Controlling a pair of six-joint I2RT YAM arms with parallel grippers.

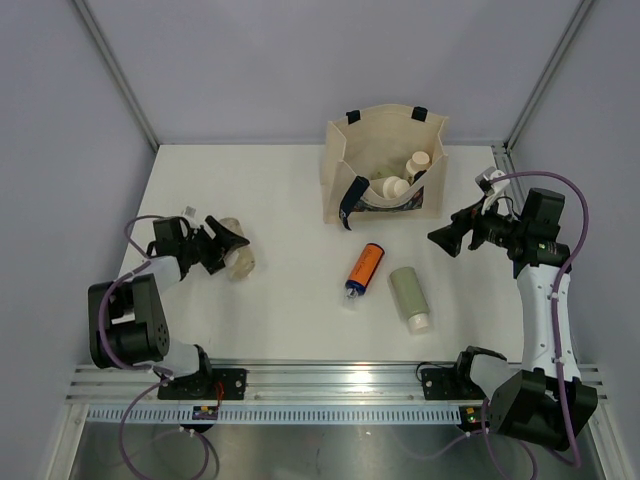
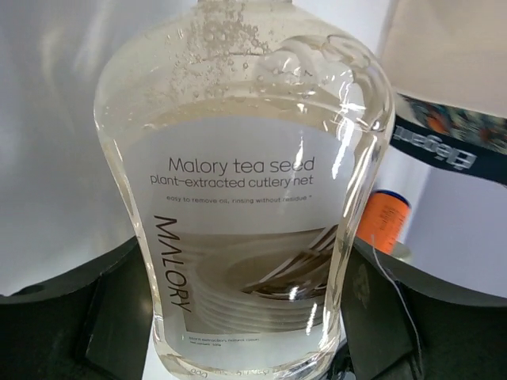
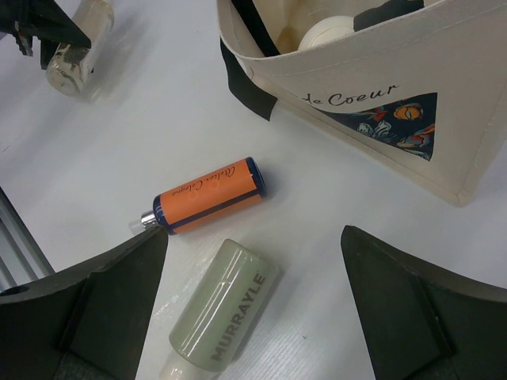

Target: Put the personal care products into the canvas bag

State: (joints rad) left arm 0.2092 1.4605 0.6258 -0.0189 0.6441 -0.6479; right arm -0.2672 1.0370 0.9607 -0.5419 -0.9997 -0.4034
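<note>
The canvas bag [image 1: 372,140] stands upright at the back centre, with two cream round-capped bottles [image 1: 418,160] showing inside. The orange bottle [image 1: 365,266] and a sage-green bottle [image 1: 409,293] lie on the table in front of it. My left gripper [image 1: 226,246] is at the left, its fingers closed against both sides of a clear bottle with a pale label [image 2: 245,206], which is held just above the table [image 1: 239,262]. My right gripper [image 1: 447,232] is open and empty, hovering right of the bag. In the right wrist view it [image 3: 253,233] frames the sage-green bottle [image 3: 226,313] and orange bottle [image 3: 210,196].
The white table [image 1: 280,200] is enclosed by grey walls with metal corner posts. A metal rail [image 1: 330,380] runs along the near edge by the arm bases. A navy bag handle [image 1: 352,200] hangs over the bag's front left.
</note>
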